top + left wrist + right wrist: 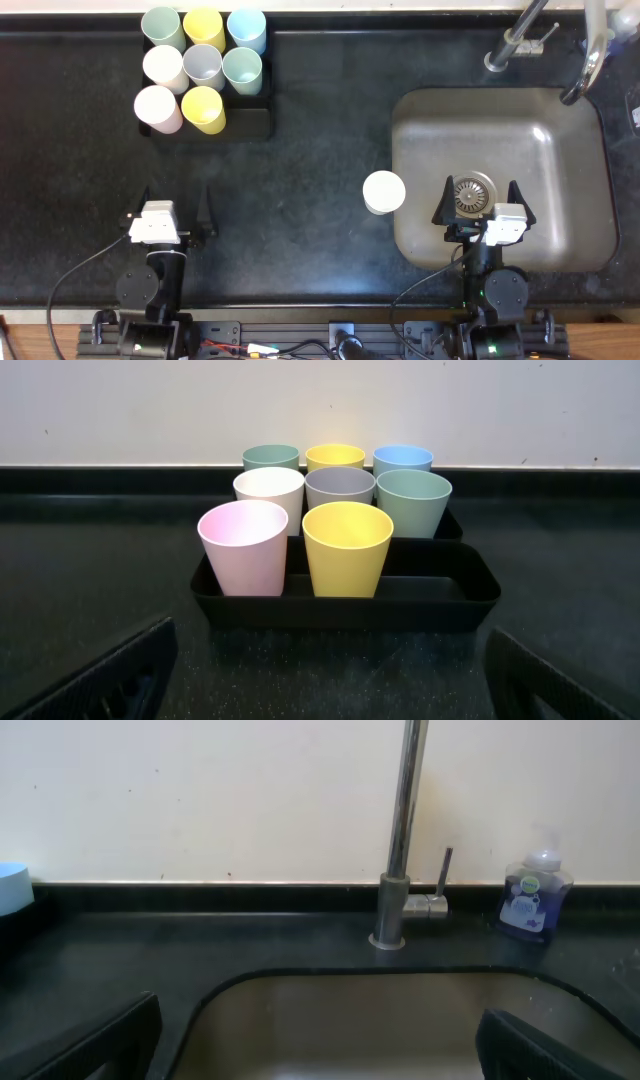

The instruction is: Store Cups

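Top view: tray point(250, 125) sits at 10 o'clock on the counter point(300, 120). It holds eight cups point(203, 68) in a three-by-three grid. The one bare slot point(248, 112) is at the tray's 4 o'clock corner, nearest the arms, so it can likely be reached without passing over the other cups.

Loose cup point(384, 191) is white and stands on the counter at 3 o'clock from centre, right at the left rim of the sink point(560, 140). Can't tell if it's upright or flipped. It's well apart from the tray, so the task isn't done: one cup to go, by my read.

Left gripper point(172, 203) is at 9 o'clock, low over bare counter. Its jaws are spread wide and hold nothing. In the left wrist view the left gripper point(330, 650) faces the tray point(340, 610) head-on, with the pink cup point(243, 545) and yellow cup point(347, 547) in the front row.

Right gripper point(480, 197) is at 4 o'clock over the sink, next to the drain point(473, 192). Its jaws are also wide apart and empty. The loose cup is just at its 9 o'clock, so this arm looks best placed to pick it. In the right wrist view the right gripper point(315, 1025) points at the faucet point(402, 830) and soap bottle point(535, 900), not at the cup, so it would have to turn toward 9 o'clock first.

Risk: a cup this close to the rim could tip into the sink if nudged.
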### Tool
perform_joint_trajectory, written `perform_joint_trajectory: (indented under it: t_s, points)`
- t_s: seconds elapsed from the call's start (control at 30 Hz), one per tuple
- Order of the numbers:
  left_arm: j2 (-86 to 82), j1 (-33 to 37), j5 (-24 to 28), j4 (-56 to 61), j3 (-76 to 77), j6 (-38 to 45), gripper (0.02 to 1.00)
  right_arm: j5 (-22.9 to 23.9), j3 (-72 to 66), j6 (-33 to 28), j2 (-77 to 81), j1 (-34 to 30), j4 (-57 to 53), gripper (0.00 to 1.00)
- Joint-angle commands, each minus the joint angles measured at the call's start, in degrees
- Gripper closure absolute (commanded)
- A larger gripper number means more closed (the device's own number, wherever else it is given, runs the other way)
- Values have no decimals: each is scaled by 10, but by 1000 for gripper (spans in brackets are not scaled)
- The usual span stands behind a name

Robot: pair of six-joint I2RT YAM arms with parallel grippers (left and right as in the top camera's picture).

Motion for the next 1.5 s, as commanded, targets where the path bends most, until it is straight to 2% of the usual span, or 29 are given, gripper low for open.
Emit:
perform_joint_trajectory:
  t_s: [0.03, 0.67, 0.8, 0.9, 0.97, 1.13, 1.23, 1.33, 1.43, 1.5]
  points:
    - [-6, 2, 8, -2, -1, 15, 20, -2, -8, 0, -4, -1, 4, 3]
    - [-6, 2, 8, -2, -1, 15, 20, -4, 5, -2, -2, -1, 0, 5]
    - [-6, 2, 8, -2, -1, 15, 20, -63, 106, -2, 46, 0, -73, 5]
    - [-6, 2, 8, -2, -1, 15, 20, -130, 235, -2, 142, 0, -131, 3]
    - [-6, 2, 8, -2, -1, 15, 20, -154, 336, -2, 229, 0, -184, 3]
    - [-6, 2, 8, -2, -1, 15, 20, -154, 584, -2, 463, 5, -430, 3]
    - [-6, 2, 8, -2, -1, 15, 20, -136, 679, -2, 594, 27, -564, 3]
    - [-6, 2, 8, -2, -1, 15, 20, -100, 721, -4, 698, 60, -608, 3]
    - [-6, 2, 8, -2, -1, 15, 20, -58, 727, -4, 766, 93, -608, 5]
    - [-6, 2, 8, -2, -1, 15, 20, -47, 727, -4, 796, 110, -609, 7]
